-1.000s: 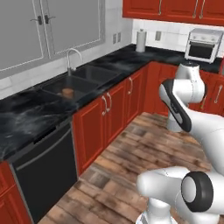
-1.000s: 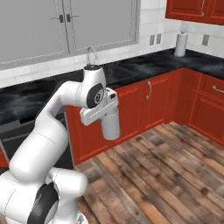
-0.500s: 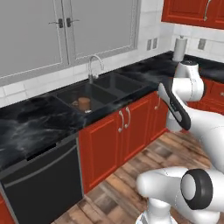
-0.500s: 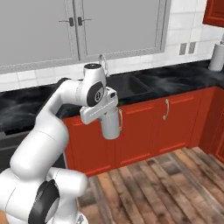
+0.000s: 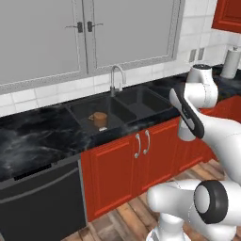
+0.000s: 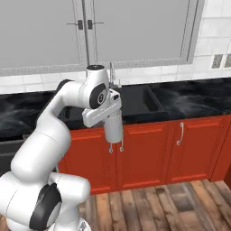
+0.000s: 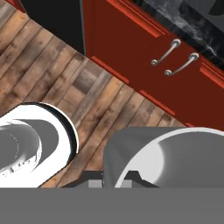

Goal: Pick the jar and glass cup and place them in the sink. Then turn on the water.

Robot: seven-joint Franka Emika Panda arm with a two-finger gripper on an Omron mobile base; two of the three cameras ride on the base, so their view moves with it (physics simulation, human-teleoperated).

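While the gripper [image 6: 113, 135] hangs in front of the red cabinet doors [image 6: 149, 153], I see it clamped on the glass cup [image 6: 113, 128], which hangs mouth up. In the hand view the cup's pale grey wall and rim [image 7: 175, 157] sit right at the fingers, with the wooden floor [image 7: 65, 70] and 2 chrome door handles [image 7: 175, 57] beyond. The fingertips show on either side of the cup's wall, and I judge the hold from the cup staying at the hand with nothing under it.

The cup is below counter height and out in front of the sink [image 6: 135, 101], not over it. In the left base view the jar [image 5: 100, 118] lies in the left basin of the sink [image 5: 122, 110], a tan-brown lump on the black floor of the basin. The chrome gooseneck tap [image 5: 116, 77] stands behind the divider between the 2 basins, and I see no stream from it.

So I take the jar step as done and the cup step as in hand: I am carrying item 2 of 2 to the sink. The black marble counter [image 5: 37, 136] runs to either side of it.

Next, I judge that I need to lift the cup above the counter edge, reach forward over a basin, lower it and release. I would keep clear of the tap's arch and of the jar. After that the tap handle is left to turn; it is too small here for me to make out.
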